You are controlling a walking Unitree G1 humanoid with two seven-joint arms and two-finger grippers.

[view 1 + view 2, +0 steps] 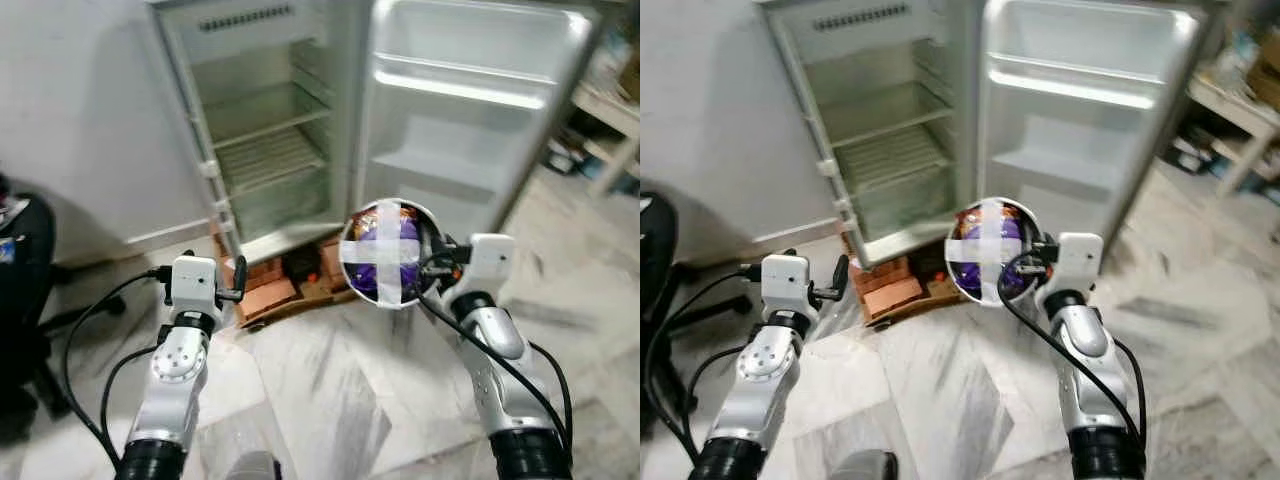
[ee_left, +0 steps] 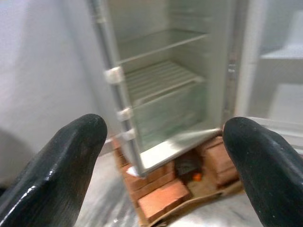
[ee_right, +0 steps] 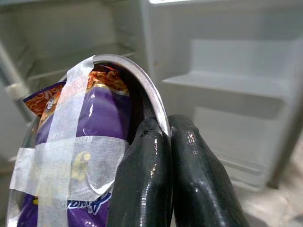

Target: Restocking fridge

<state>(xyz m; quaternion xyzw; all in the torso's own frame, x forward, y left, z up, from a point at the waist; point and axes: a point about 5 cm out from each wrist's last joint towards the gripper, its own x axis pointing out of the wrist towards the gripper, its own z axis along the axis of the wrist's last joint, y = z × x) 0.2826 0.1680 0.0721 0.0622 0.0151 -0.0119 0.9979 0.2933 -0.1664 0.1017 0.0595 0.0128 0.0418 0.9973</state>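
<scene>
A steel bowl (image 1: pixel 385 255) holding a purple snack packet (image 3: pixel 90 123) taped down with a white cross of tape hangs in front of me. My right gripper (image 1: pixel 432 258) is shut on the bowl's rim (image 3: pixel 156 113), one finger inside and one outside. The small fridge (image 1: pixel 265 130) stands with its door (image 1: pixel 470 110) swung wide to the right; its glass shelf and wire shelf (image 2: pixel 158 78) are bare. My left gripper (image 1: pixel 238 278) is at the left, open, with nothing between its fingers (image 2: pixel 66 165), pointing toward the fridge's lower edge.
The fridge rests on red bricks (image 1: pixel 270 290) with cardboard underneath. A black office chair (image 1: pixel 25 300) is at the far left. Wooden shelving (image 1: pixel 615 130) with clutter stands at the far right. The floor is pale marble (image 1: pixel 330 390).
</scene>
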